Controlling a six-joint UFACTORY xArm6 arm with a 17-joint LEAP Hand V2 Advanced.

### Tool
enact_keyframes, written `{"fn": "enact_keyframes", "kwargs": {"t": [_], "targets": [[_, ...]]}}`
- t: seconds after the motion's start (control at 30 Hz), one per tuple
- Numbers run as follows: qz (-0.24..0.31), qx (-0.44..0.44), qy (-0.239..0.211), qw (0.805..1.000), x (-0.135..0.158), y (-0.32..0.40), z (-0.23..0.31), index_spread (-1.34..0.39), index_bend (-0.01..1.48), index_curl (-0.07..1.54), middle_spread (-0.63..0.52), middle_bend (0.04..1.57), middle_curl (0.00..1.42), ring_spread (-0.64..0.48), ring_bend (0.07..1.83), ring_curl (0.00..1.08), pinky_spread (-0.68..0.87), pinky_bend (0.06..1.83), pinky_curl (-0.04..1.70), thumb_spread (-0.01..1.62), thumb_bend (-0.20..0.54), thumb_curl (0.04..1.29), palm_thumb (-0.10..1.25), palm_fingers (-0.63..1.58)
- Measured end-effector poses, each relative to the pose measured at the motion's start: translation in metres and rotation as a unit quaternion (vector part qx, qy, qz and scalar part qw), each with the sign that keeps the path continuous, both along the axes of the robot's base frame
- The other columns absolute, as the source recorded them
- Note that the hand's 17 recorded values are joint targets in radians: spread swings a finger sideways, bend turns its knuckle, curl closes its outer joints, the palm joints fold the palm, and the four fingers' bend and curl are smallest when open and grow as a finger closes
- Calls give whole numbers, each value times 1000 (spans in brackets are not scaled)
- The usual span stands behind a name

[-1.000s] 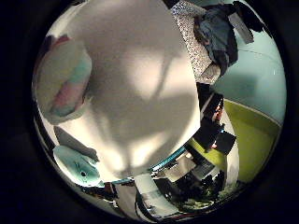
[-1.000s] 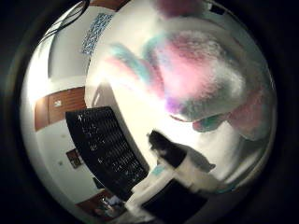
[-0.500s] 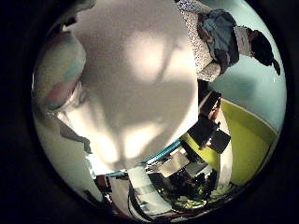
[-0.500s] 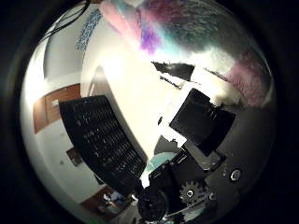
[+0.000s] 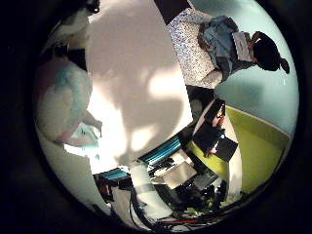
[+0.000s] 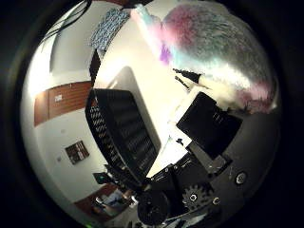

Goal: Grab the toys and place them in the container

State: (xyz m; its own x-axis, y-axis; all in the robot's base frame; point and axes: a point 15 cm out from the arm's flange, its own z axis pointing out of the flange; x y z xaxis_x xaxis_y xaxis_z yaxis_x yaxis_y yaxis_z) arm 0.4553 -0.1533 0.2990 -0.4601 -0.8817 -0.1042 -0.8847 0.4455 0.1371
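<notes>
A fluffy plush toy (image 6: 214,47) in pastel pink, teal and white lies close against the palm in the right thumb side palm view. My hand (image 6: 204,128) has its black and white fingers curled in against the toy's underside. The toy also shows in the right little finger side palm view (image 5: 60,97), beside the palm over the white table (image 5: 146,68). A black perforated container (image 6: 123,138) stands on the table a short way from the toy.
The white table's edge (image 5: 180,132) runs near the hand, with a yellow-green surface (image 5: 255,146) beyond it. A wooden panel (image 6: 62,103) hangs on the wall behind the container.
My fingers have curled into view and closed against the plush toy. Both views have shifted and tilted, so the camera has moved; the toy stays close to the palm.
</notes>
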Motion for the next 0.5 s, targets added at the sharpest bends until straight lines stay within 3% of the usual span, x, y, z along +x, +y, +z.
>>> {"fn": "enact_keyframes", "kwargs": {"t": [0.17,0.5], "targets": [[30,-7,-22,999,-7,29,78,-273,1140,942,-195,1307,964,-259,1393,840,-187,1315,1022,882,-14,706,1060,967],[159,-27,-95,982,-28,166,178,-266,1143,951,-189,1309,968,-260,1373,880,-184,1252,1144,861,-15,772,1050,968]]}}
